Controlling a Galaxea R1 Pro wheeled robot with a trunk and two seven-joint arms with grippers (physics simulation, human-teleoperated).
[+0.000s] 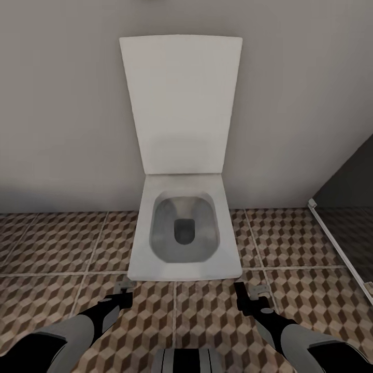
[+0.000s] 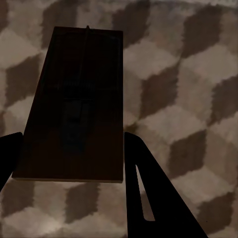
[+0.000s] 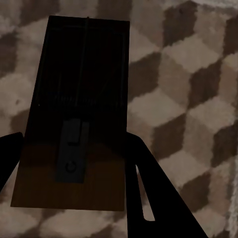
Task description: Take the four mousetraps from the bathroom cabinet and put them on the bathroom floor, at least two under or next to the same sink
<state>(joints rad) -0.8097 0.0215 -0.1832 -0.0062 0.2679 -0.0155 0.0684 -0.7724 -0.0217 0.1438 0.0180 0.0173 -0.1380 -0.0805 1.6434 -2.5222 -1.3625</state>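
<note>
Each gripper holds a flat dark-brown mousetrap above the cube-patterned bathroom floor. In the left wrist view, one mousetrap sits between the black fingers of my left gripper, which is shut on it. In the right wrist view, my right gripper is shut on another mousetrap. The head view has my left gripper and right gripper low over the tiles, just in front of the toilet. The cabinet and the sink are out of view.
A white toilet with its lid raised stands against the grey wall straight ahead. A dark panel with a white floor rail runs along the right. Tiled floor lies on both sides of the toilet.
</note>
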